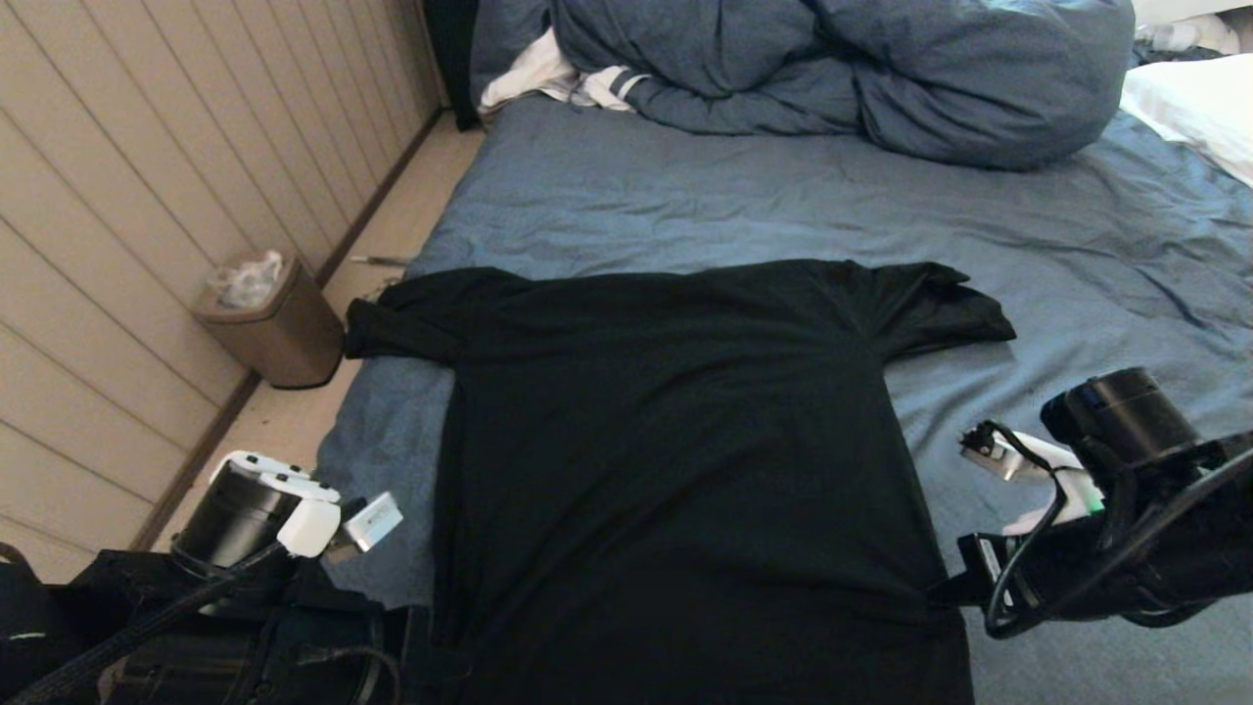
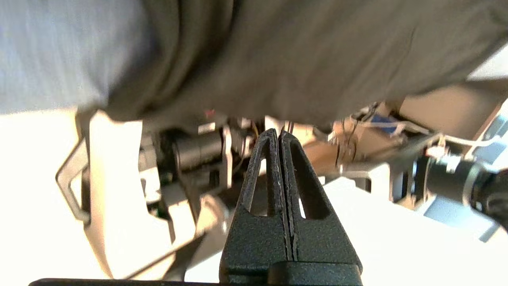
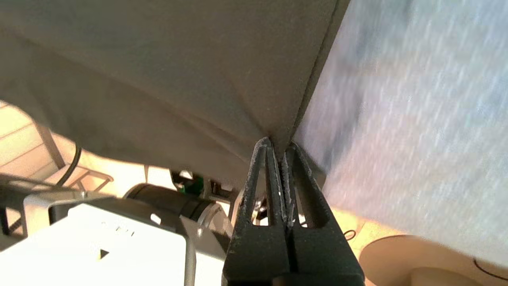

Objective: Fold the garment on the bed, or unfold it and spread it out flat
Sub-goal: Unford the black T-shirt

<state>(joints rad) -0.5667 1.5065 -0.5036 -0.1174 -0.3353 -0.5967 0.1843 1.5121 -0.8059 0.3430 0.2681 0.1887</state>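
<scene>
Both pincers closed at bed's near edge: right pincer (image 3: 279,149) pinching shirt (image 1: 675,441) hem corner, left pincer (image 2: 278,137) closed, apparently empty. Limp, light fabric; grip corners.

Dim head view, overexposed blurred wrists

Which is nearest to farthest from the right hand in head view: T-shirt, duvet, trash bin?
1. T-shirt: hem edge pinched in the right hand.
2. Duvet: bunched at the bed's far end.
3. Trash bin: on the floor, far left.
</scene>
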